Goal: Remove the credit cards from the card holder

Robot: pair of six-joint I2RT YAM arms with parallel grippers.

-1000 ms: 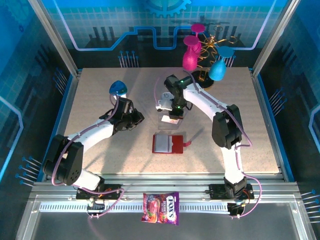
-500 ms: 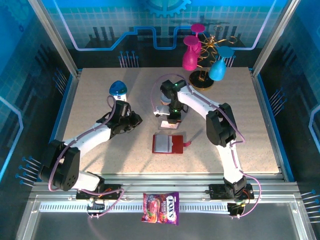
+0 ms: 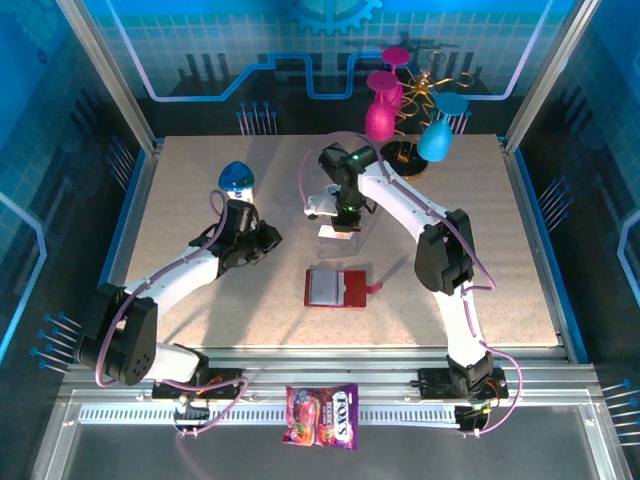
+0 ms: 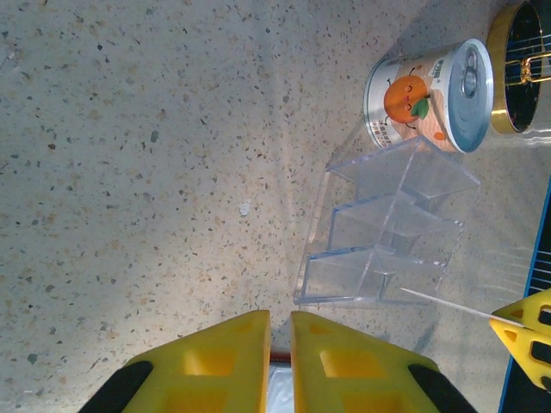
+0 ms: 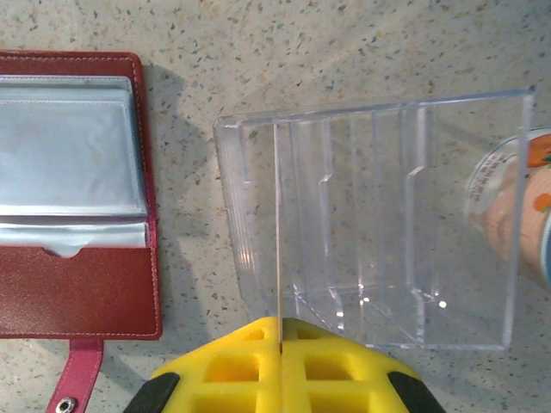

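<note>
I've got the speckled beige tabletop (image 3: 200, 300) across mid frame, brightest at centre, w/ soft shadows on it. Blue wall panels (image 3: 200, 60) w/ circuit-line graphics close off the top and both sides. A gear graphic (image 3: 330, 12) sits top centre. Silver alu frame posts (image 3: 108, 75) slant in at upper left & upper right. A slotted metal rail (image 3: 130, 412) runs along the bottom, w/ a grey ledge (image 3: 150, 455) below it.

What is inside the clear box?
The box has clear dividers; the table shows through its slots. A thin card, edge-on in the shut right jaws, stands at an end slot; how deep is unclear. The jaws cover only part of the box's near edge.
</note>
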